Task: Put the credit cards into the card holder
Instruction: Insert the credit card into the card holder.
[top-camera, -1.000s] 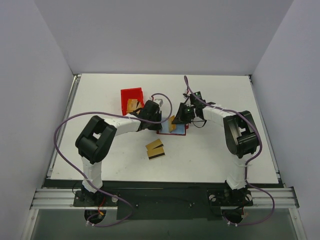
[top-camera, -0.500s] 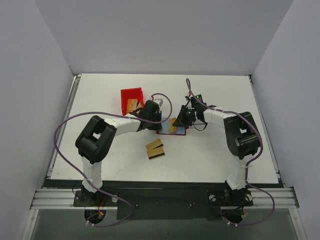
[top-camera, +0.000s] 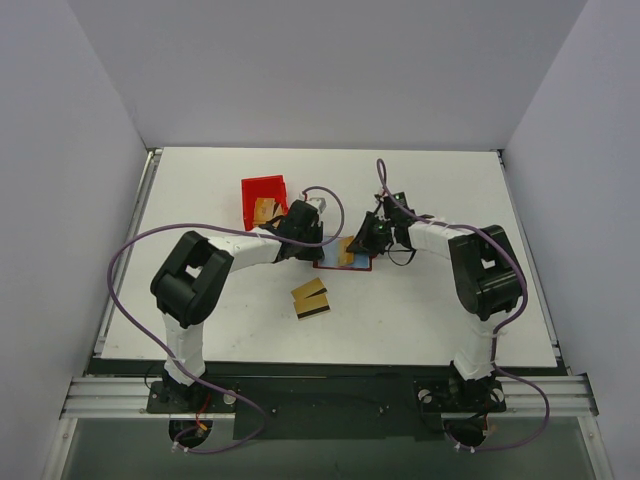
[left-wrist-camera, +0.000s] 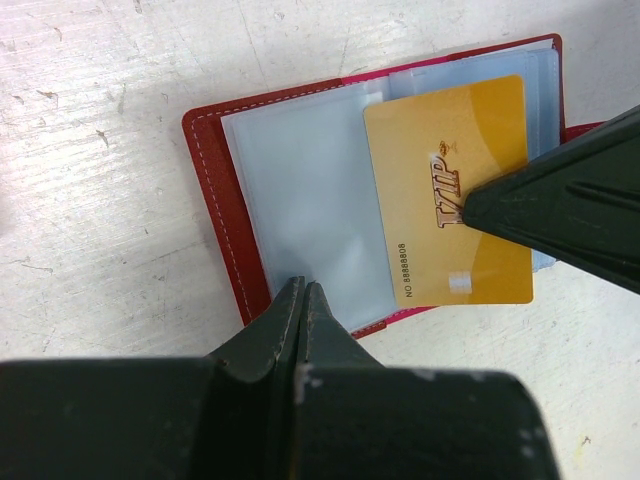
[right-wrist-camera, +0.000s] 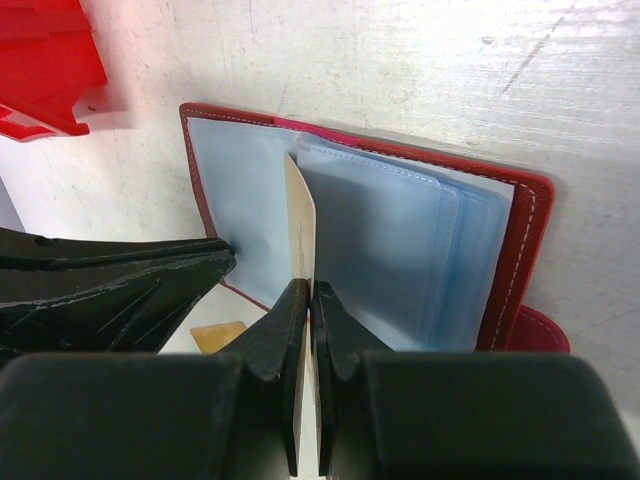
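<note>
The card holder (top-camera: 345, 262) lies open on the table, dark red with light blue plastic sleeves (left-wrist-camera: 300, 200). My right gripper (right-wrist-camera: 308, 290) is shut on a gold credit card (right-wrist-camera: 300, 215), held edge-on with its far edge among the sleeves. In the left wrist view the card (left-wrist-camera: 440, 170) reads "VIP" and lies over the holder's right half. My left gripper (left-wrist-camera: 303, 287) is shut, with its tips pressing on the left sleeve near the holder's near edge (left-wrist-camera: 215, 200). Two more gold cards (top-camera: 310, 297) with dark stripes lie on the table in front.
A bright red open bin (top-camera: 264, 200) with more gold cards inside stands just behind my left gripper (top-camera: 312, 238); its corner shows in the right wrist view (right-wrist-camera: 40, 60). The two grippers are close together over the holder.
My right gripper has shifted slightly and brought the card lower and flatter over the open holder. The left gripper has stayed on the holder.
</note>
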